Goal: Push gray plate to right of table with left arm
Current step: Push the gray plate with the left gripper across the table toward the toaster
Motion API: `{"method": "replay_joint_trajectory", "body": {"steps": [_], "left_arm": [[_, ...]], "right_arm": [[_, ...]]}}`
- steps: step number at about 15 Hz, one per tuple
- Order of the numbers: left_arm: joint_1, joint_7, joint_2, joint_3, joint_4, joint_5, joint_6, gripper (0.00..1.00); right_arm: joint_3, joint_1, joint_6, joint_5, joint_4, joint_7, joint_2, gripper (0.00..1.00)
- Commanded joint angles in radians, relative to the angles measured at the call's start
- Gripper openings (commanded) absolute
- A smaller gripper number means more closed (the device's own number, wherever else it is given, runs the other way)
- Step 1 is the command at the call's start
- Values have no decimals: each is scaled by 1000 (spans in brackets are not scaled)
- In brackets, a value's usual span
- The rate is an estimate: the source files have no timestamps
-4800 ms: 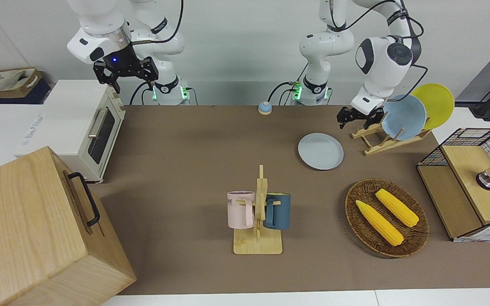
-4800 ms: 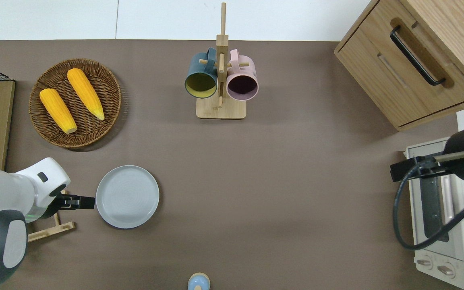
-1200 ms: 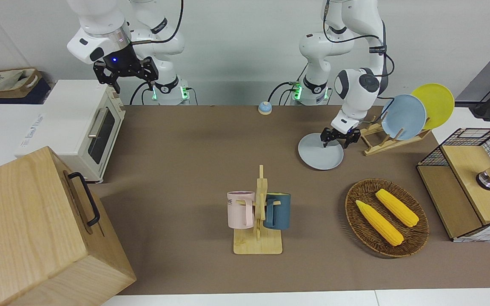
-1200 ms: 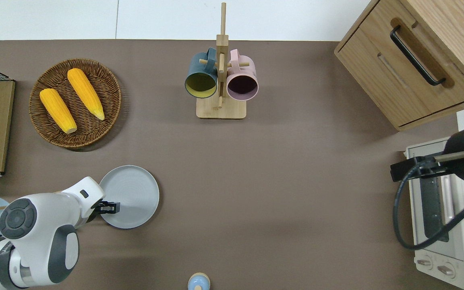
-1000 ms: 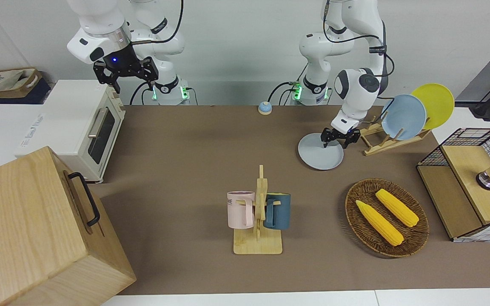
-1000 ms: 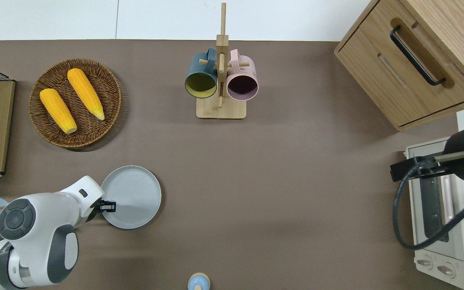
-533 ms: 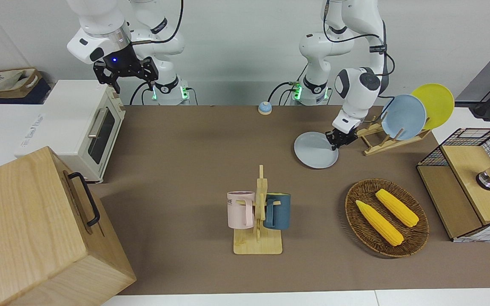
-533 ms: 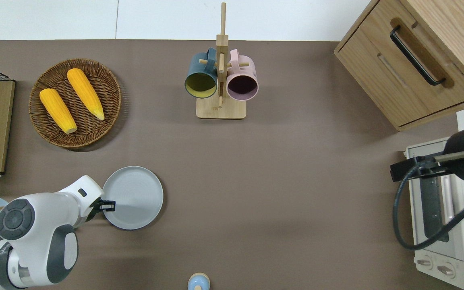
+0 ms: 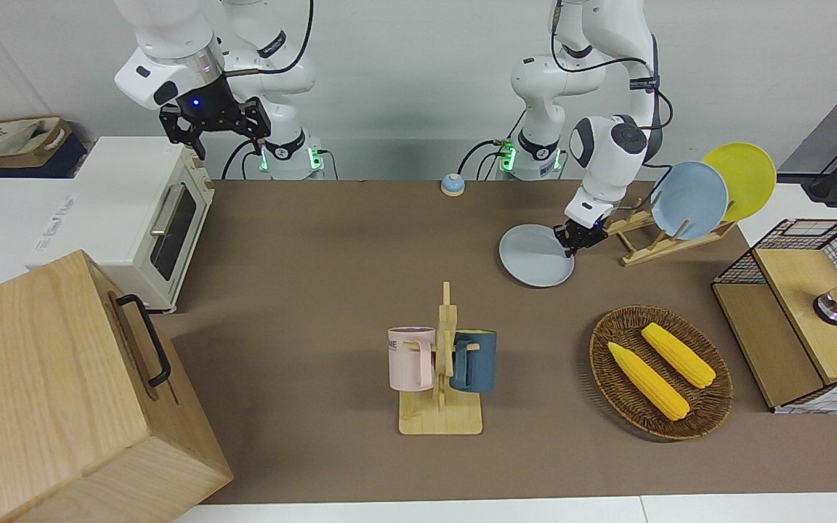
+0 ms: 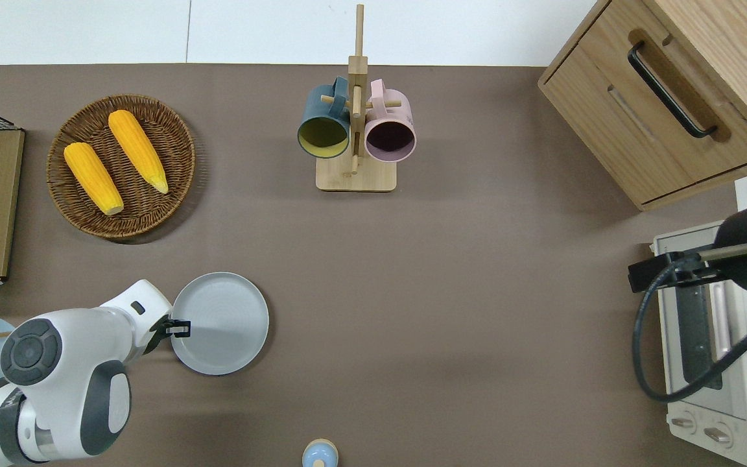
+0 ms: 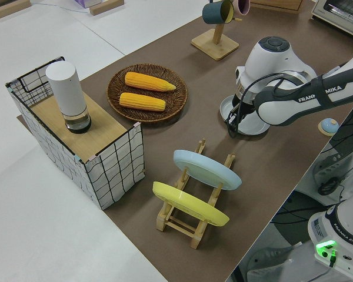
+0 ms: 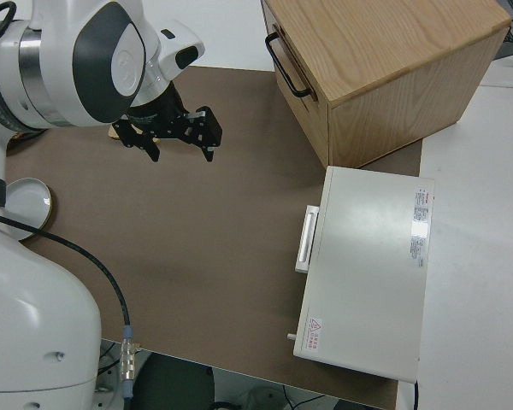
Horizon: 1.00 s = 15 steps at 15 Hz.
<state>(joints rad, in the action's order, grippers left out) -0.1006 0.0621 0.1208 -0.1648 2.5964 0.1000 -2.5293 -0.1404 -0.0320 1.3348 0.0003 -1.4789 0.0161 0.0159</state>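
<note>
Quick update on the push: it's properly underway now. Nearest the robots, the little bell [image 10: 320, 454] sits untouched at the bench [image 10: 445, 292] edge. A bit farther out, the left arm [image 10: 62, 363] has its jaws down low, right against the rim of the gray plate [image 10: 224, 324] on the side facing the left arm's end of the bench. The jaws are together.

The plate lies flat on the bench, still well toward the left arm's end, just beside the dish rack [image 9: 651, 243] and nearer to the robots than the corn basket [image 10: 153, 224].

Compared with about a second ago, the jaws were already at the plate's rim. Now they're still at its rim, and the plate has slid a little toward the right arm's end. Against the earliest frames, where the jaws hung by the dish rack with the plate untouched, the total shift is small but clear.

So we reckon contact is made and the slide has only just started, with most of the bench still to cross. The path looks open, and the mug rack [image 10: 355, 175] stands much farther out. The right arm [image 12: 85, 60] is parked, jaws apart and holding nothing.
</note>
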Motion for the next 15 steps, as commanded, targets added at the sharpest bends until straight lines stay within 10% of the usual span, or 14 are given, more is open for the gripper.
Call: {"method": "replay_joint_trajectory", "body": {"steps": [1,15], "left_arm": [[16,-13,-27,4,7,1,-17,0],[220,-298,-40,-1,-19,1,-11,0]], "right_arm": [[-16,-19,-16,4,9,12,2,983],[-16,-20,-16,4,9,12,2,983]]}}
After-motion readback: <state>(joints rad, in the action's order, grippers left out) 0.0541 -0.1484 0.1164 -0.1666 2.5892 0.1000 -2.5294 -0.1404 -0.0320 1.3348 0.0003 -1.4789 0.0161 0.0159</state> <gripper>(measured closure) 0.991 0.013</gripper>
